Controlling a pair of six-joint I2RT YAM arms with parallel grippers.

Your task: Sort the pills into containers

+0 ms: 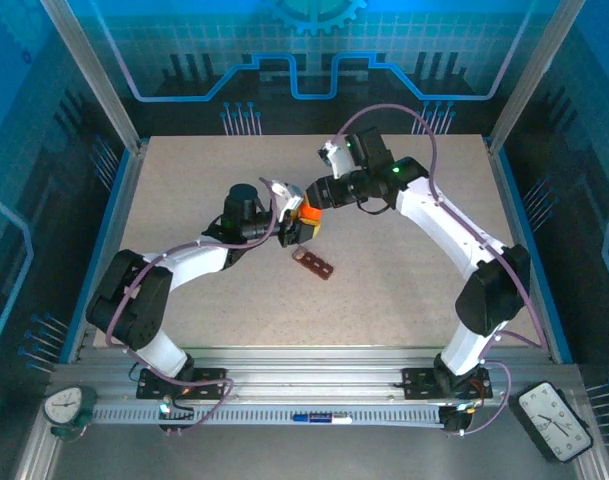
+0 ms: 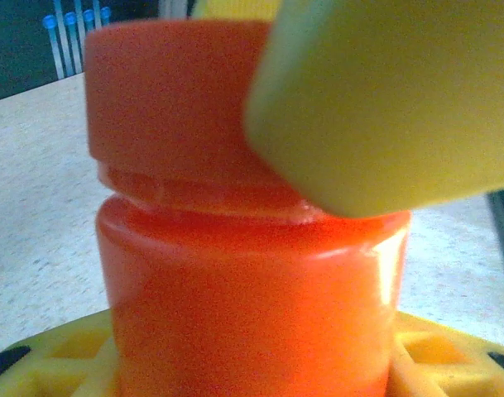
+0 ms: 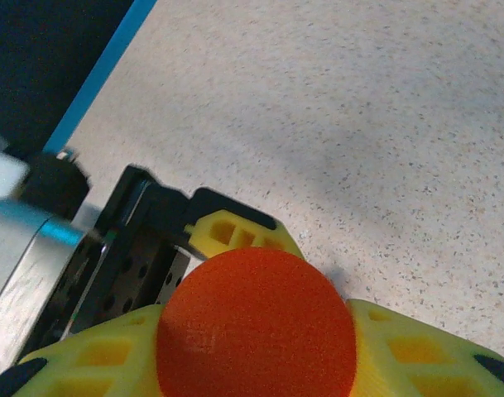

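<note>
- The left hand (image 1: 300,228) is gripping the orange bottle (image 2: 252,298) low on its body, yellow fingers (image 2: 61,364) closed against either side. The bottle is standing upright in the grip, raised off the bench (image 1: 404,300) as far as the overhead view is showing.
- The right hand (image 1: 309,206) is closing over the cap (image 2: 177,91) from above. One yellow finger (image 2: 384,99) is pressing on the cap's flank, and in its own wrist view the cap's round top is sitting snug between both fingers, so I am reading this as a grip on the cap.
- The containers (image 1: 314,263) are lying flat on the bench just in front of the two hands, a small dark reddish strip set at a slant and touching neither hand.
- Handling, as a judgement:
  - The bottle is looking like smooth, glossy, rigid plastic. It is probably light and likely to spin in the fingers, so the left hand is needing a firm squeeze on the body while the right is turning the cap by its rim.
  - The strip is looking thin, light and stiff. It is likely to skate on the bench if nudged, so pinching it across its narrow edges or pinning it down is seeming the safest hold.
  - The pills are not showing, so I cannot tell their size or how many are inside. They are presumably tiny and prone to rolling, so a slow tilt directly over a compartment is looking wiser than a quick pour.
</note>
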